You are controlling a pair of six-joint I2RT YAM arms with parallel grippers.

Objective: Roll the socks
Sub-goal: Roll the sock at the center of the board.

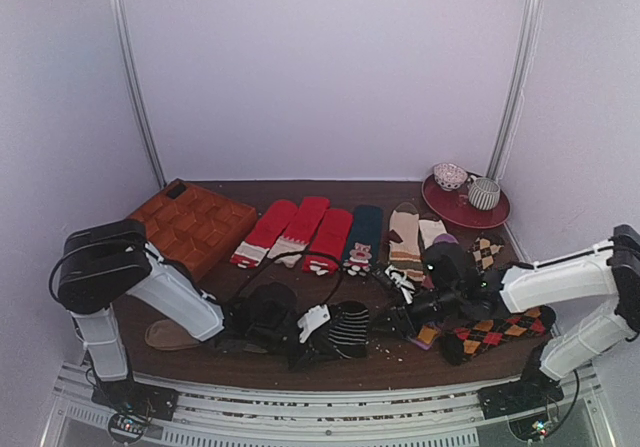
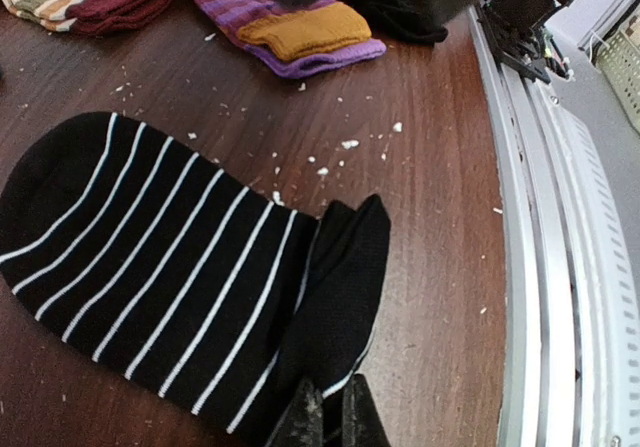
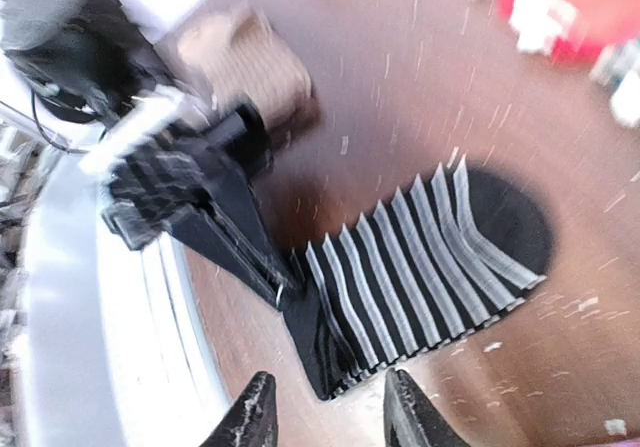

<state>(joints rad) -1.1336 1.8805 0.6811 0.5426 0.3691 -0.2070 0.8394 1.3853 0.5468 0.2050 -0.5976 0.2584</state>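
One of the socks (image 2: 170,257), black with thin white stripes, lies flat on the brown table near its front edge. My left gripper (image 2: 333,419) is shut on the plain black cuff end of this sock. From above, the sock (image 1: 350,329) sits between the left gripper (image 1: 322,337) and the right gripper (image 1: 398,319). In the right wrist view the sock (image 3: 420,267) lies just beyond my right gripper (image 3: 330,407), which is open with nothing between its fingers, close to the sock's near edge. The left gripper's fingers (image 3: 245,252) pinch the sock's corner there.
A purple sock with an orange cuff (image 2: 310,32) lies ahead, with an argyle sock (image 1: 495,332) at the right. A metal rail (image 2: 540,267) runs along the table's front edge. Red socks (image 1: 300,229), an orange box (image 1: 195,225), a red plate (image 1: 455,209) and a tan sock (image 1: 175,335) lie around.
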